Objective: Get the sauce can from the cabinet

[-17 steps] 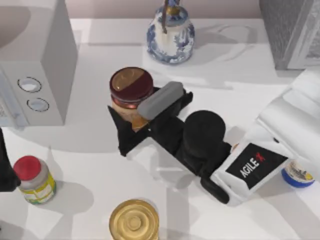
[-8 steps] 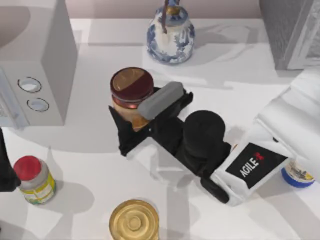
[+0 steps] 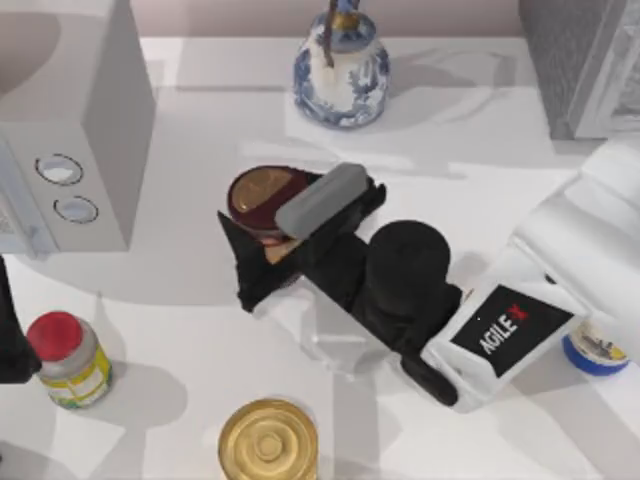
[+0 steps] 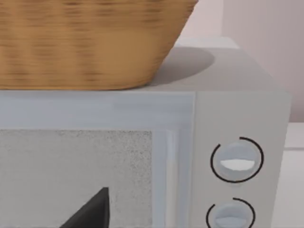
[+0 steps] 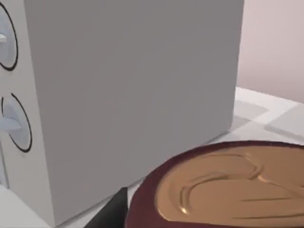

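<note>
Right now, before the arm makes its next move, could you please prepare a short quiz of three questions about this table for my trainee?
1. True or false: the sauce can stands inside the cabinet.
2. Which thing is nearest the top view's lower edge? A) the gold tin B) the blue-and-white vase C) the red-capped jar
3. Which arm's gripper is at the sauce can?

Key: 1. False, it is out at mid-table. 2. A. 3. The right gripper; the left gripper is parked at the table's left edge.
</note>
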Available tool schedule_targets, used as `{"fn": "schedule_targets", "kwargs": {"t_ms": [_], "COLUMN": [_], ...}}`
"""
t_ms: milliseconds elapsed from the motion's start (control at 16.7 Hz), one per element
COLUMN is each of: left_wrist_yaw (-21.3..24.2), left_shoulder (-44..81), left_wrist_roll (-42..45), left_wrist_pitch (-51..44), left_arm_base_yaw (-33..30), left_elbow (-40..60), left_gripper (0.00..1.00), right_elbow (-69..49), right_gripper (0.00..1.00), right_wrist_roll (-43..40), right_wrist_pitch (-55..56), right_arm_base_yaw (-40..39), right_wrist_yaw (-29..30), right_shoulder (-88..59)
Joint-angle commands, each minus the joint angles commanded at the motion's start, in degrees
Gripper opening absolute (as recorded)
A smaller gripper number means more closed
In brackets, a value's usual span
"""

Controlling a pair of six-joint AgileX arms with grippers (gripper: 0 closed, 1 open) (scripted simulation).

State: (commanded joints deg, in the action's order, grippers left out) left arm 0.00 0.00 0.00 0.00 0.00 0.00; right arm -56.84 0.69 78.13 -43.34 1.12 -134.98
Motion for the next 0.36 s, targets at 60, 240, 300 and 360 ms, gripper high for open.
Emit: {"fn": "schedule_targets", "kwargs": {"t_ms": [60, 240, 300, 360], "left_wrist_yaw": [0.0, 0.0, 0.0, 0.0], "left_shoulder": [0.0, 0.0, 0.0, 0.0], "left_wrist_roll": [0.0, 0.0, 0.0, 0.0], "left_wrist_pitch": [0.0, 0.0, 0.0, 0.0], "left_arm_base_yaw": [0.0, 0.0, 0.0, 0.0], "left_elbow": [0.0, 0.0, 0.0, 0.0], "left_gripper": [1.00, 1.00, 1.00, 1.00], "right_elbow": [0.0, 0.0, 0.0, 0.0], "right_gripper": [1.00, 1.00, 1.00, 1.00], "right_wrist_roll": [0.0, 0.0, 0.0, 0.0], "right_wrist_pitch": [0.0, 0.0, 0.0, 0.0], "right_arm_base_yaw": [0.0, 0.0, 0.0, 0.0], "right_wrist_yaw": [0.0, 0.0, 0.0, 0.0], "right_shoulder": [0.0, 0.0, 0.0, 0.0]}}
